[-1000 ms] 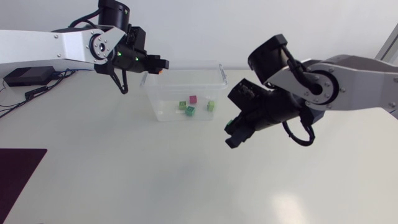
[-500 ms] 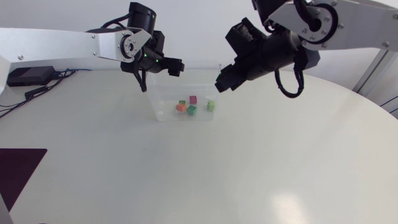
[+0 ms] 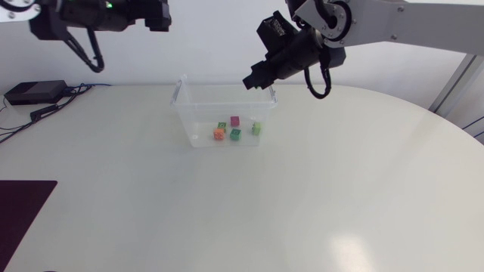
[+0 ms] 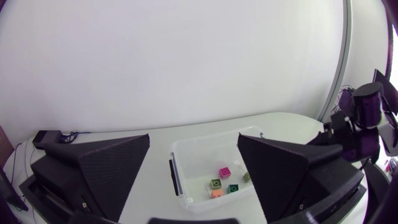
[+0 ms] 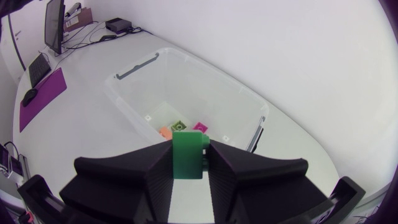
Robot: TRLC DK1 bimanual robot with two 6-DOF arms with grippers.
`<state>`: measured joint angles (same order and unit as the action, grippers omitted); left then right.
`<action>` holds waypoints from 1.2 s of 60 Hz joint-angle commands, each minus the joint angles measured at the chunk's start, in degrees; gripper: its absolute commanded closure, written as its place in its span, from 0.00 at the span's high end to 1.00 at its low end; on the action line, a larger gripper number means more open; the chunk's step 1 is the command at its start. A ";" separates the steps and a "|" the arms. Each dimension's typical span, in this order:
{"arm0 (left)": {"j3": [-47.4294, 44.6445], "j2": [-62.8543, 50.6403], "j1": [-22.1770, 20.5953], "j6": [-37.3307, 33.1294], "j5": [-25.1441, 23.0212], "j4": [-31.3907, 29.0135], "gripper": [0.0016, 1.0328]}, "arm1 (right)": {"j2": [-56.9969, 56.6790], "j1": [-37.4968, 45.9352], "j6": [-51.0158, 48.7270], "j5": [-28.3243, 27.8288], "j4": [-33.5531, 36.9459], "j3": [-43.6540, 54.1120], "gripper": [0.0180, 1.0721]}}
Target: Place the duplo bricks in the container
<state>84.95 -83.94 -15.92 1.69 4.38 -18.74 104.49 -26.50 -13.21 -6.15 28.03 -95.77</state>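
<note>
A clear plastic container (image 3: pixel 184 106) stands at the table's back middle, holding several bricks: orange (image 3: pixel 218 134), dark green (image 3: pixel 235 134), magenta (image 3: pixel 235 120) and light green (image 3: pixel 256 128). My right gripper (image 3: pixel 249 79) hangs over the container's far right corner. In the right wrist view it (image 5: pixel 188 163) is shut on a green brick (image 5: pixel 188 152), with the container (image 5: pixel 130 70) right below. My left gripper (image 3: pixel 160 15) is raised high, back and left of the container. The left wrist view shows it (image 4: pixel 193 139) open and empty, with the container (image 4: pixel 176 180) far below between its fingers.
A black box (image 3: pixel 34 92) with cables lies at the table's far left. A dark purple mat (image 3: pixel 23 204) covers the near left corner. The table's front and right are bare white surface.
My left gripper opened over the container, the orange brick landed inside, and the arm rose up and left. My right arm carried the green brick from the container's front right to above its far right corner.
</note>
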 commanded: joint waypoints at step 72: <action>-41.79 43.95 11.97 -5.30 -0.16 0.90 0.96 | -21.52 8.40 -0.85 8.53 -13.53 24.49 0.96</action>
<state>45.65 -42.30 -5.43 -2.26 4.38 -18.87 87.22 -18.94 -13.26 1.08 16.05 -77.01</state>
